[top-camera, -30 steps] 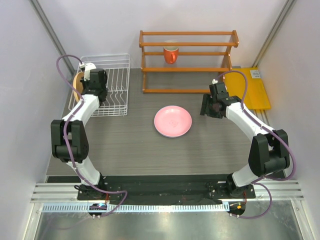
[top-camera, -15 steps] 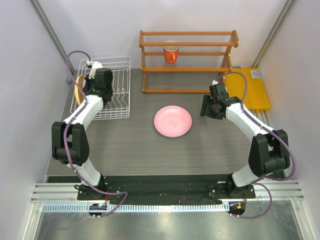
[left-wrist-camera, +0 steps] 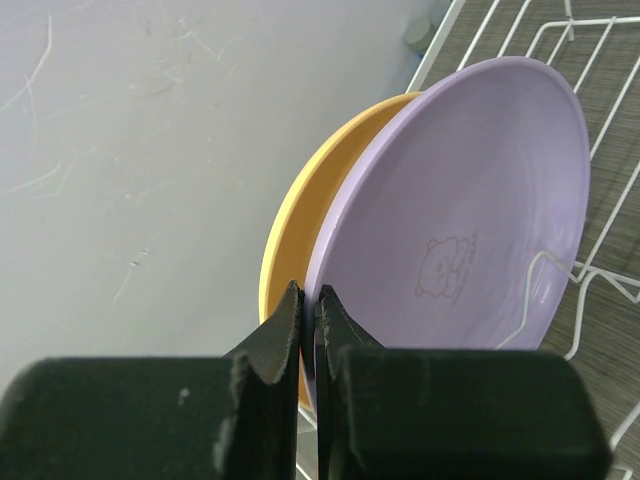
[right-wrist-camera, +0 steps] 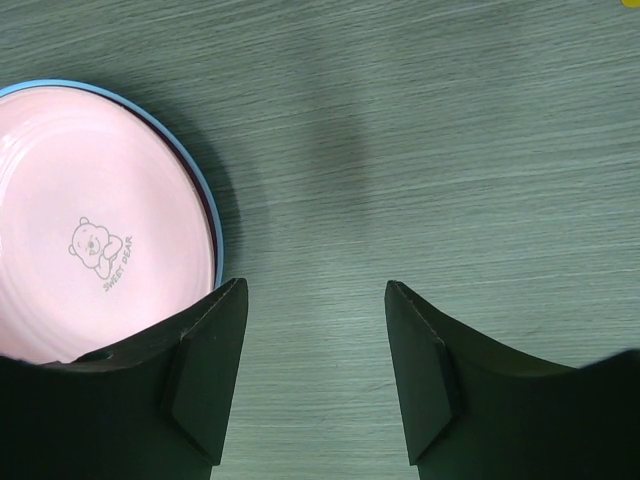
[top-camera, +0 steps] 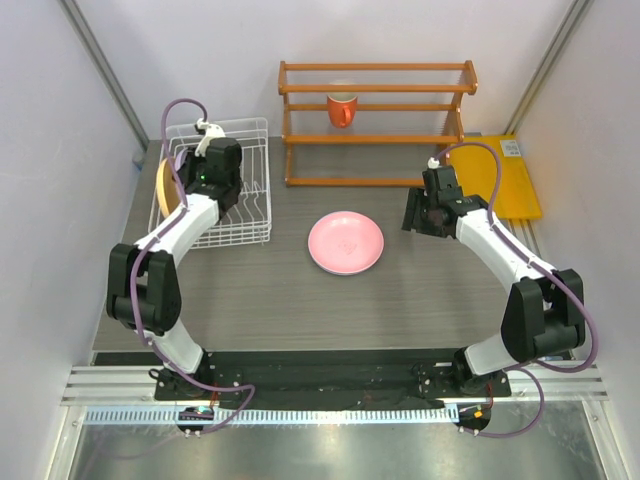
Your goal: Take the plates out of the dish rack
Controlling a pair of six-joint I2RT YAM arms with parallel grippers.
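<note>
Plates: four, namely one pink plate point(top-camera: 345, 242), one light blue plate point(right-wrist-camera: 203, 190), one lilac plate point(left-wrist-camera: 470, 230) and one orange-yellow plate point(left-wrist-camera: 300, 230). Dish rack point(top-camera: 245, 190): one. Wooden shelf point(top-camera: 378, 67): one. Orange mug point(top-camera: 342, 108): one. Yellow board point(top-camera: 505, 180): one. Robot arms: two, the left arm point(top-camera: 180, 225) and the right arm point(top-camera: 490, 240). Claws: two, the left claw point(left-wrist-camera: 308, 310) and the right claw point(right-wrist-camera: 315, 300).

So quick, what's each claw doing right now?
Left claw: closed on the rim of the lilac plate.
Right claw: open, holding nothing.
</note>
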